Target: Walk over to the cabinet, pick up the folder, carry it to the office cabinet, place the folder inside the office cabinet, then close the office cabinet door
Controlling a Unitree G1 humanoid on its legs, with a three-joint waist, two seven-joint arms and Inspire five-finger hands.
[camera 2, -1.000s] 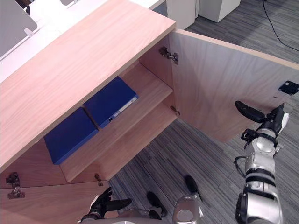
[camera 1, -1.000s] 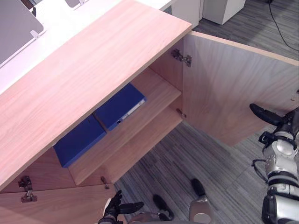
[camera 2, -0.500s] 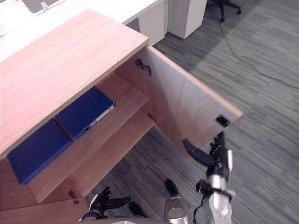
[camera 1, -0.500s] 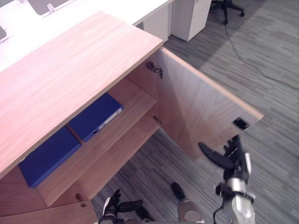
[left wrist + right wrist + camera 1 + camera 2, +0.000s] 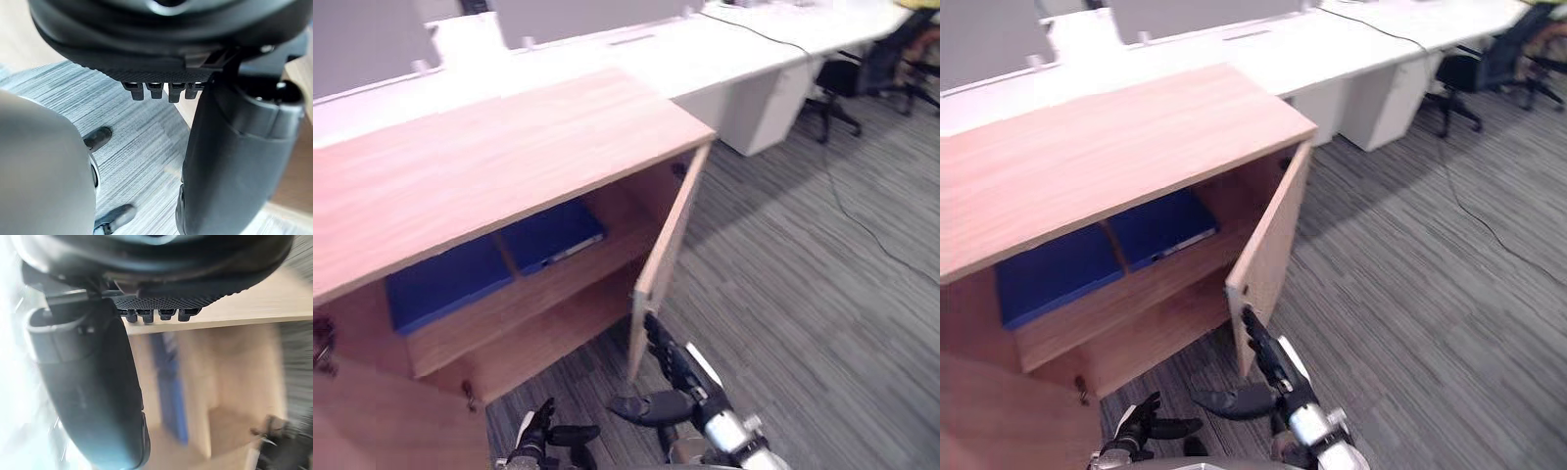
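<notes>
The wooden office cabinet [image 5: 499, 157] stands before me. Two blue folders lie flat on its upper shelf, one on the left [image 5: 440, 279] and one on the right [image 5: 548, 233], with a thin divider between them. The right door [image 5: 661, 264] is swung halfway in and shows edge-on. My right hand [image 5: 680, 377] is open, its straight fingers up by the door's outer face near the upper free corner; whether they touch it is unclear. My left hand [image 5: 540, 431] hangs open and idle low by the cabinet's foot. The right wrist view looks past the hand at a blue folder [image 5: 168, 382].
The cabinet's left door [image 5: 352, 421] stands open at the lower left. White desks [image 5: 724, 59] and a white pedestal [image 5: 769, 103] run behind the cabinet. An office chair [image 5: 837, 88] stands at the far right. Grey carpet [image 5: 822, 294] spreads out to the right.
The camera has shifted. The right door has swung from wide open to about halfway shut, with my right hand following along its outer face. The folders have stayed on the shelf.
</notes>
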